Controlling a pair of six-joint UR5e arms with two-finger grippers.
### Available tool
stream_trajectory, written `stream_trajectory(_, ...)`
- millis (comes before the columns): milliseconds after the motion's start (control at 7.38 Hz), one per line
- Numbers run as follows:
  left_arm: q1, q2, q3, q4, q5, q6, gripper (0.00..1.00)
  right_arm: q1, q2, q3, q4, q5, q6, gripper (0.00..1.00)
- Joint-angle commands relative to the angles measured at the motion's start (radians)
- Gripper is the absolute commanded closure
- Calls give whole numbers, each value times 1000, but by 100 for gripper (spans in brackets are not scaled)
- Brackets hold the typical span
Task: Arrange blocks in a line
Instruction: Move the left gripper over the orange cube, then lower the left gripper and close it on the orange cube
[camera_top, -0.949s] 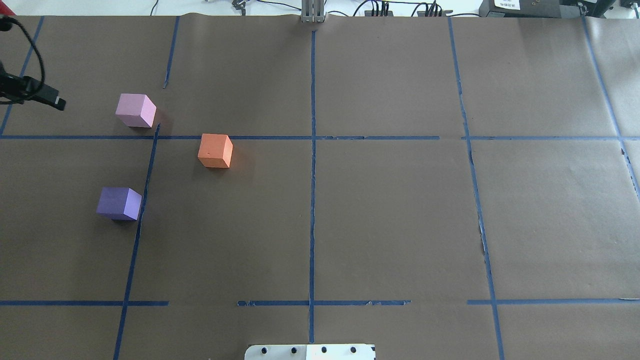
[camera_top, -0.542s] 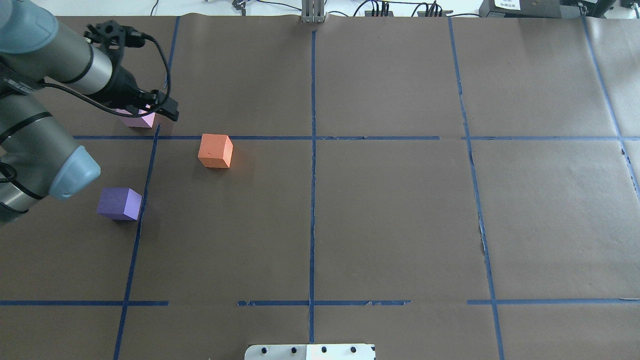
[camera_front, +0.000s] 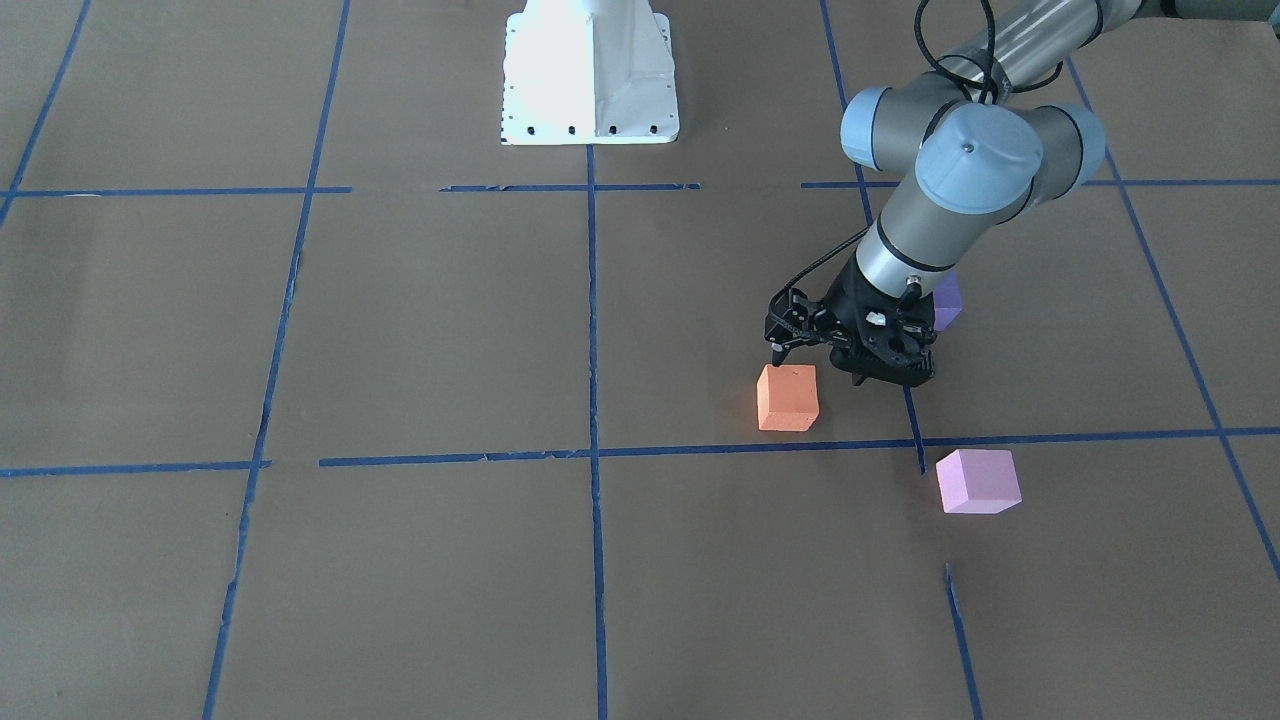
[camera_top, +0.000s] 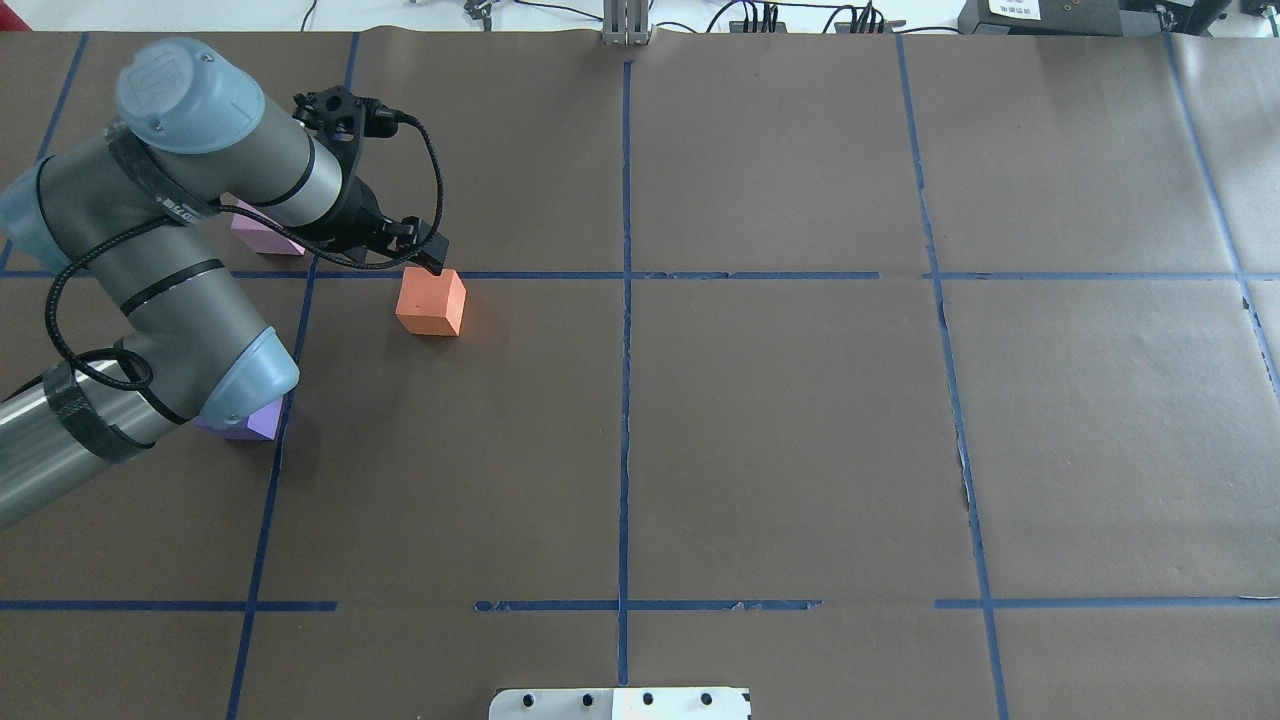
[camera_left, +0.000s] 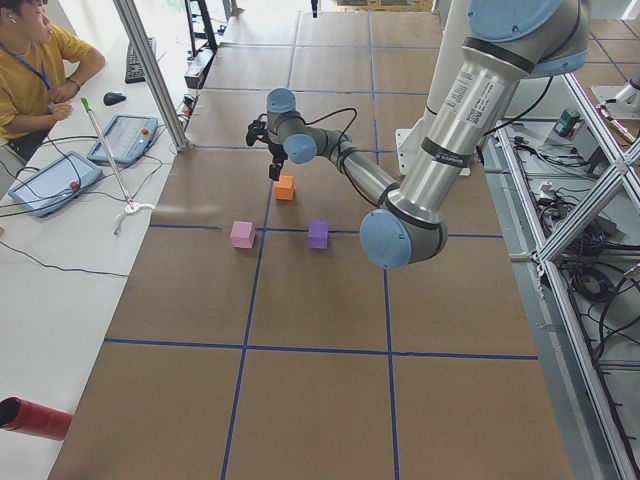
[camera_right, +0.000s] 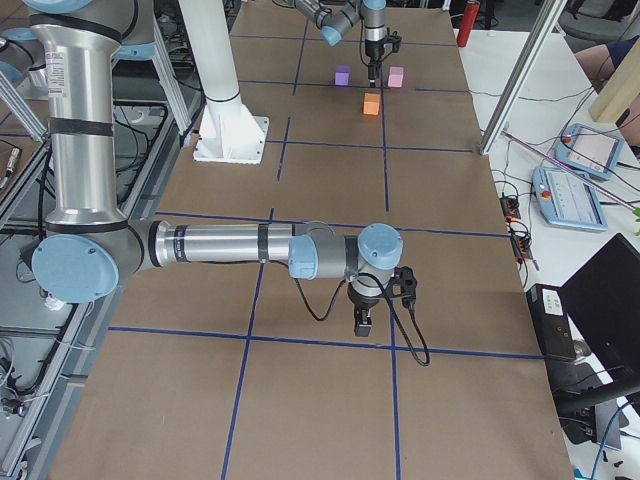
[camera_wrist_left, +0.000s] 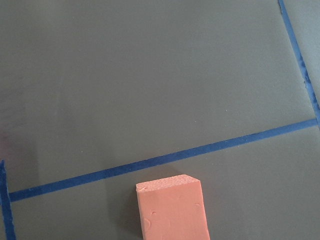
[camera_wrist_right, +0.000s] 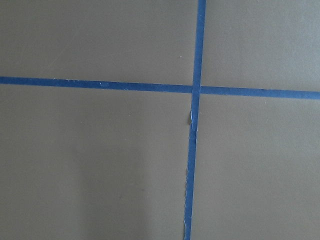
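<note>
The orange block (camera_front: 788, 398) (camera_top: 430, 302) sits just on the robot's side of a blue tape line. The pale pink block (camera_front: 977, 481) (camera_top: 262, 236) lies to its left and farther out, partly hidden by the arm in the overhead view. The purple block (camera_front: 947, 300) (camera_top: 250, 425) lies nearer the robot, half hidden by the arm's elbow. My left gripper (camera_front: 888, 375) (camera_top: 372, 256) hangs low, apart from the orange block's left side; I cannot tell whether it is open. The left wrist view shows the orange block (camera_wrist_left: 172, 210) at the bottom edge. My right gripper (camera_right: 360, 325) hangs over a tape cross far to the right; I cannot tell its state.
Blue tape lines (camera_top: 625, 350) divide the brown paper table into squares. The white robot base (camera_front: 590, 80) stands at the robot's edge. An operator (camera_left: 30, 60) sits with tablets at the far side, and a red cylinder (camera_left: 35, 418) lies by the table's left end.
My left arm has swung in from the left edge, passed over the pink block and come beside the orange block. The three blocks have not moved.
</note>
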Motion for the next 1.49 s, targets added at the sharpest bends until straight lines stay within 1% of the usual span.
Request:
stream_trajectory(0,13,-42,26,80,49,-2,1,0,0,0,0,0,0,0)
stream_trajectory(136,23,-53,40,102,54,-3,1,0,0,0,0,0,0,0)
stream_trajectory(542,54,-62,63,111,69,-9,1,0,0,0,-1,0,0,0)
stream_trajectory(814,71,-79,118,110,67,-11,1,0,0,0,-1,0,0,0)
stream_trajectory(1356,80,-88,158,93,67,-14,1,0,0,0,-1,0,0,0)
